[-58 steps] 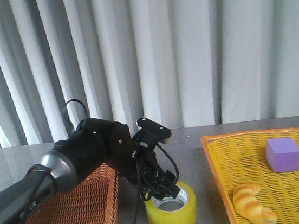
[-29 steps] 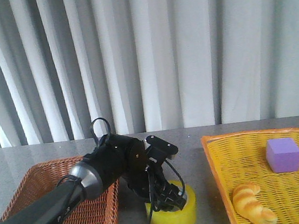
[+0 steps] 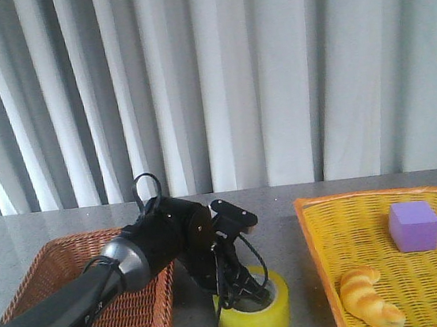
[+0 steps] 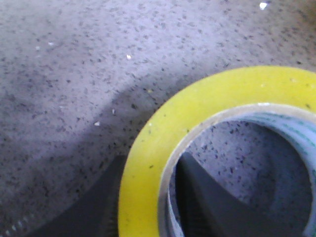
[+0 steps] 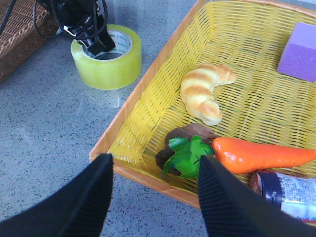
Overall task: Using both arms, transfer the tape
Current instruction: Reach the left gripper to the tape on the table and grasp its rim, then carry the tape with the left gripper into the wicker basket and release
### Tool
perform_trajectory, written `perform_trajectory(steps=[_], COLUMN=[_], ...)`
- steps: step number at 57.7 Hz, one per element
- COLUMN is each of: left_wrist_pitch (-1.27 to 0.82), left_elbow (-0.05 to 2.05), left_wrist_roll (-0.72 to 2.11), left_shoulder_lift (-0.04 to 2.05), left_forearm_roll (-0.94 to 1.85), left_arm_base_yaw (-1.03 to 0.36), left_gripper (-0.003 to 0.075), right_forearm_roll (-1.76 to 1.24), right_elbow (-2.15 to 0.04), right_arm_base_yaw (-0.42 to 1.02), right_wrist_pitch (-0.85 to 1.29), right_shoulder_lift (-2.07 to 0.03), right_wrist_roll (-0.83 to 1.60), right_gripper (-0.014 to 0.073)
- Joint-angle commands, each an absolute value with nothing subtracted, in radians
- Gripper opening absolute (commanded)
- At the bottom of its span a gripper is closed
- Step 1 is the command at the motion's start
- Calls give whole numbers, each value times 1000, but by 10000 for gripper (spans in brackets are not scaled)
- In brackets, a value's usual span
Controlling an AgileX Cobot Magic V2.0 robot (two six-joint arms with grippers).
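Tape [image 3: 253, 315]: lying flat on the grey table [image 3: 290, 226], core opening facing up. All places below are given relative to it.

Left gripper [image 3: 246, 289]: reaching down onto the tape's near-left rim. One finger [image 4: 192, 197] is sitting inside the core, the other outside the yellow wall [image 4: 94, 207], so the jaws are straddling the wall. Whether they are pressing on it, I cannot tell.

Left arm [image 3: 145, 248]: leaning in from the tape's left, passing over the brown basket [image 3: 53, 311].

Brown basket: standing just beside the tape, to its left.

Yellow basket [image 3: 320, 263]: standing near the tape, to its right. It is holding a croissant [image 3: 368, 297], a purple block [image 3: 414, 225], a carrot [image 5: 264, 153] and a bottle [image 5: 286, 190].

Right gripper [image 5: 154, 190]: hanging well apart from the tape, above the yellow basket's near rim. Its fingers are spread wide, holding nothing.
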State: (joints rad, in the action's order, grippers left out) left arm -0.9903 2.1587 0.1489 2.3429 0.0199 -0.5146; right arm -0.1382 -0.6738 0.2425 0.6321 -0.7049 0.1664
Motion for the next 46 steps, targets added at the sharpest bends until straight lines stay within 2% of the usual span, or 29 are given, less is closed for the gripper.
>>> perform_trajectory(steps=[1,34,46], left_wrist_pitch=[-971,-1058,-1124], left_elbow=[2193,2193,2192], left_wrist_roll=[141,100,87], left_shoulder_lift=[2253,1970,1861], left_forearm_roll=[32,-8,-32], left_arm_base_yaw=[-520,-518,-462], left_gripper=[146,133,133], right_forearm_roll=[-142,-142,-142], right_elbow=[-701,-701,-701], right_arm_base_yaw=[235,235,235], right_wrist_pitch=[572,572,572], right_shoulder_lift=[-702,-702,-702], right_wrist_roll=[167,167,167], right_gripper=[381,381,381])
